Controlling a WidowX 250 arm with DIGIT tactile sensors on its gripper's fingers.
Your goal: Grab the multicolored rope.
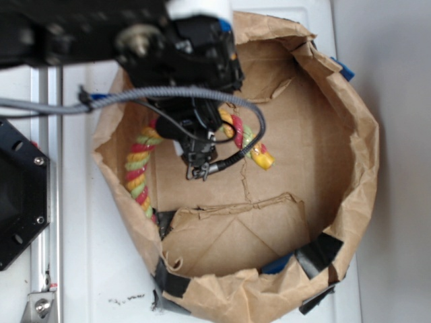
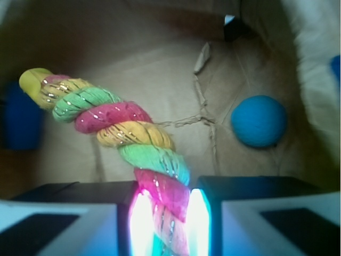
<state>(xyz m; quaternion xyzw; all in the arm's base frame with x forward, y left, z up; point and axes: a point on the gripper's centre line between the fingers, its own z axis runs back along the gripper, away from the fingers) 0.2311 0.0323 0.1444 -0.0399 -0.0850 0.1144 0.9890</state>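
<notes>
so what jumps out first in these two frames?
The multicolored rope, twisted red, yellow and green, runs up between the glowing fingers of the gripper in the wrist view. From outside it arches inside a brown paper bag under the arm. A teal-blue ball sits on the bag floor.

1. One camera sits high above and looks straight down on my arm and the paper bag (image 1: 350, 134).
2. My wrist camera rides close behind my gripper (image 2: 166, 224), looking along it into the bag.
3. Both cameras see the multicolored rope (image 2: 128, 136) and the bag's floor.
</notes>
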